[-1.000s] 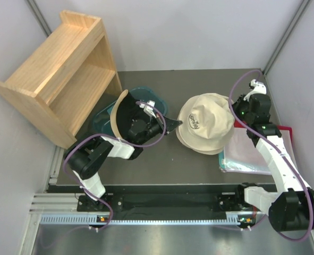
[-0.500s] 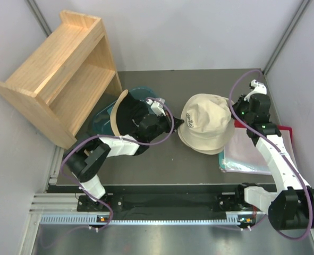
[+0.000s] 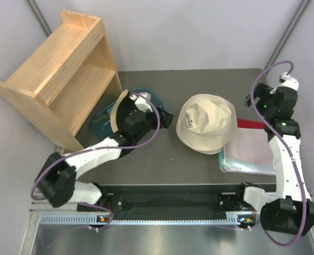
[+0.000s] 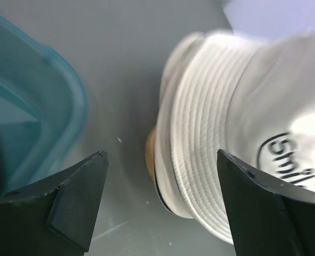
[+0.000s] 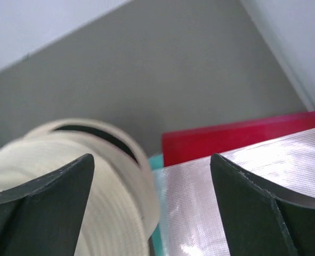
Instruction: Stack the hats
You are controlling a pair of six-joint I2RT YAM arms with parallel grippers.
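Left gripper (image 4: 161, 154) and right gripper (image 5: 152, 157) stand wide open, empty, near the cream hat (image 3: 207, 123); next, I think, I must grasp the hat in the tub (image 3: 117, 112).

The grey table (image 3: 162, 159) carries a cream hat (image 3: 207, 123), a teal tub (image 3: 99, 121) and flat plastic folders (image 3: 249, 151).

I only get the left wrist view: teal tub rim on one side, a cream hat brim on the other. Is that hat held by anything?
Observer: No. From above, the cream fabric bucket hat sits free between the arms, touched by neither.
Operator: Any other hat?
Observer: A second hat, cream with black lining showing, at the teal plastic tub, partly behind the left arm.
Operator: And the right gripper?
Observer: The right gripper is right of the hat, fingers open, near a flat red sheet.
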